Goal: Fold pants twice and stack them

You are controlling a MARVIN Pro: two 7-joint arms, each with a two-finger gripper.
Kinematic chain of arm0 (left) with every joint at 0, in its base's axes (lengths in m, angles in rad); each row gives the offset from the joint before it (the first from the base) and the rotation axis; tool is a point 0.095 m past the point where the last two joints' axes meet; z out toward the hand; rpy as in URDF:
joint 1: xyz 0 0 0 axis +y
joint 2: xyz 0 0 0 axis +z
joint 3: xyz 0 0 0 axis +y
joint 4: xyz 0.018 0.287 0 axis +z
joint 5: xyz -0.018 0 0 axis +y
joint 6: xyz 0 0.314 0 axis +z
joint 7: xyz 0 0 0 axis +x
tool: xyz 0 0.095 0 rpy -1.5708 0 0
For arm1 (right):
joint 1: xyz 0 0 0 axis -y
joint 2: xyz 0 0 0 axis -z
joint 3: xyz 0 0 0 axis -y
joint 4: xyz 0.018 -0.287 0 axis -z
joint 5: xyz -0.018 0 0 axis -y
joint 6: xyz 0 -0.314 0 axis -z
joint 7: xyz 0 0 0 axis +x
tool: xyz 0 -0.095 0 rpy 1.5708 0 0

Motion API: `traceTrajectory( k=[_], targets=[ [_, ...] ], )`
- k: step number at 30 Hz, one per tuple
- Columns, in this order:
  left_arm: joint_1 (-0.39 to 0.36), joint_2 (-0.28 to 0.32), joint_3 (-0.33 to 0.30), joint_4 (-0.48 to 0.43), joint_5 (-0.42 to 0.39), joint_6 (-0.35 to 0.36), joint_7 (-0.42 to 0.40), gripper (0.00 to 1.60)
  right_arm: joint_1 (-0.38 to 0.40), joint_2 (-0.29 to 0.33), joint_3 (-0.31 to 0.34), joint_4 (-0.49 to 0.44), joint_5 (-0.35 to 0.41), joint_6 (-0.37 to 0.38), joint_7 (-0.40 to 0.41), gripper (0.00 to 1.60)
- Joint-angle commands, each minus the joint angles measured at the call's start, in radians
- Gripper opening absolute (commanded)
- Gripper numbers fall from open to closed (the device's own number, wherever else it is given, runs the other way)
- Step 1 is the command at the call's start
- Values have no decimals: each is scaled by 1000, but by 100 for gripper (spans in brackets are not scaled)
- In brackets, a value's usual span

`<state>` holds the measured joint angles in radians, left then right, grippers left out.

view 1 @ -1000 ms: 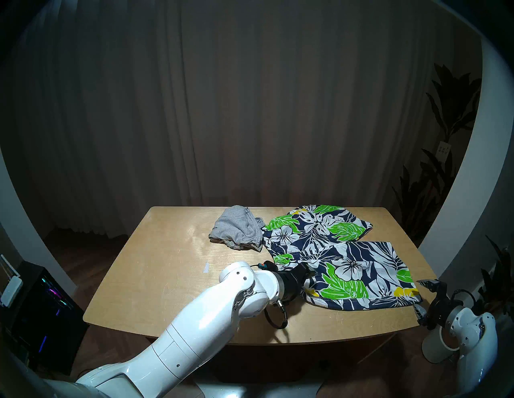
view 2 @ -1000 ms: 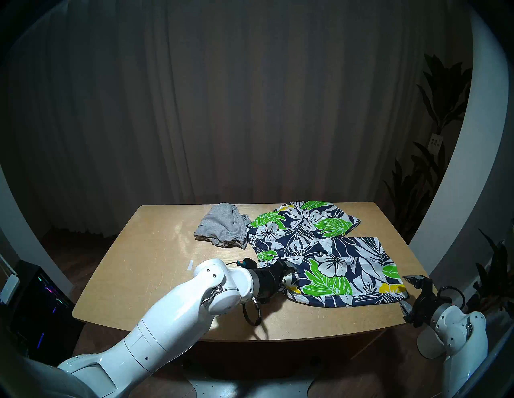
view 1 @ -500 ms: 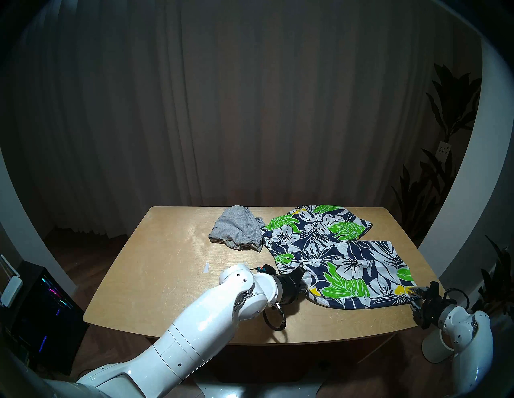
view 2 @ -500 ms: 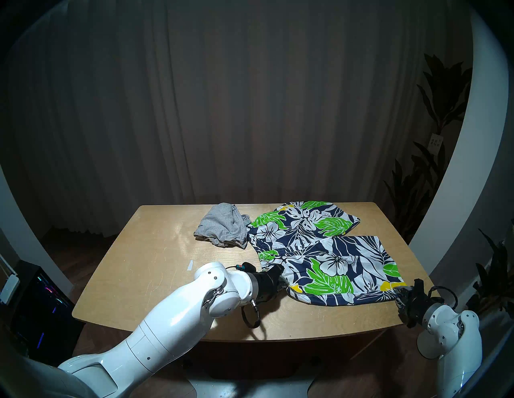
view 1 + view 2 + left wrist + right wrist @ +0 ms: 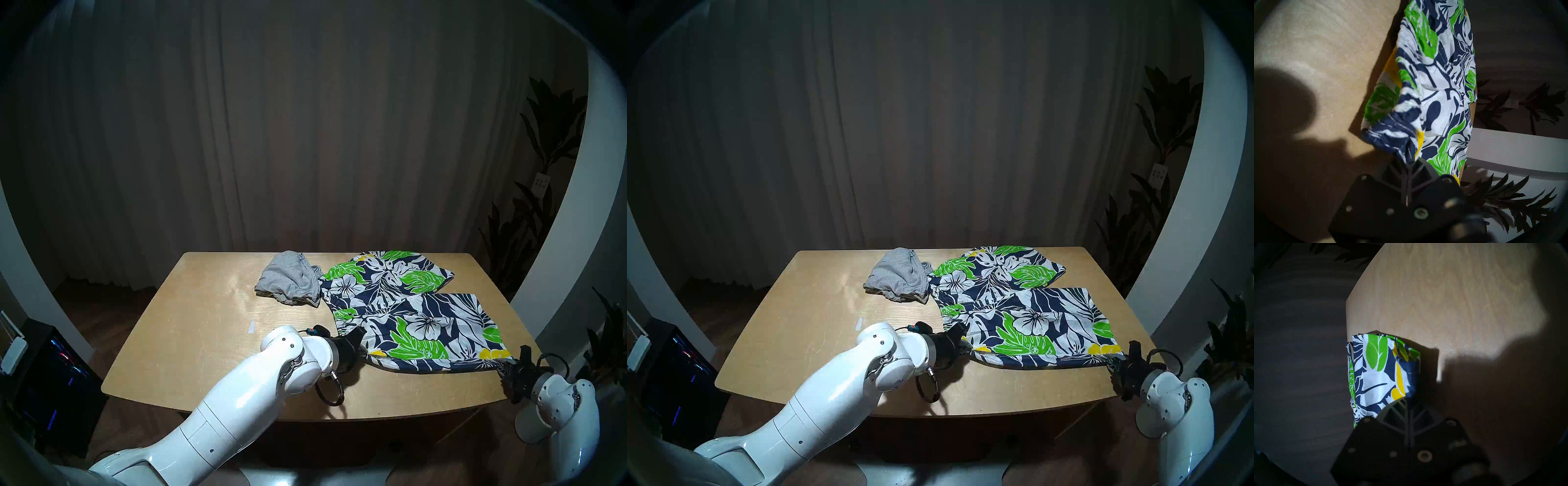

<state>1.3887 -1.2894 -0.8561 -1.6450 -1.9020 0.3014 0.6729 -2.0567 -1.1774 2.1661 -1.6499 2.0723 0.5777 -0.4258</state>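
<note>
The floral shorts (image 5: 407, 312) lie spread on the right half of the wooden table (image 5: 190, 339), navy and white with green and yellow leaves. My left gripper (image 5: 364, 353) is shut on their near left corner, the waistband end (image 5: 1390, 137). My right gripper (image 5: 505, 366) is shut on their near right corner, the leg hem (image 5: 1383, 378), at the table's right edge. The near edge of the cloth is stretched between both grippers and held a little off the table. The grey shorts (image 5: 291, 280) lie crumpled at the back, touching the floral pair's left side.
A small white strip of tape (image 5: 251, 326) lies on the table left of my left wrist. A cable loop (image 5: 330, 393) hangs under the left wrist. Dark plants (image 5: 529, 220) and a curved white wall (image 5: 556, 237) stand right of the table. A black box with lights (image 5: 51, 383) sits on the floor at left.
My right gripper moved in from open beside the table and shut on the shorts' near right corner. My left gripper drew slightly left, and the near edge went taut.
</note>
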Motion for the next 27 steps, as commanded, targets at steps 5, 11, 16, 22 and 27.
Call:
traceTrajectory(
  k=[5,11,16,22,27],
  targets=[
    [-13,3,-19,-78,-37,9,15,0,6,31,64,-98,73,34,-22,0],
    [-44,-14,-42,-83,-63,1,35,0,72,61,53,-115,84,23,-47,0],
    [-72,-40,-86,-62,-82,-32,48,0,144,86,12,-113,80,-3,-73,0],
    [-96,-57,-109,-56,-94,-52,72,0,195,129,-53,-120,77,-55,-94,0],
    [-119,-69,-127,-42,-104,-70,102,0,252,186,-132,-106,77,-147,-105,0]
  ],
)
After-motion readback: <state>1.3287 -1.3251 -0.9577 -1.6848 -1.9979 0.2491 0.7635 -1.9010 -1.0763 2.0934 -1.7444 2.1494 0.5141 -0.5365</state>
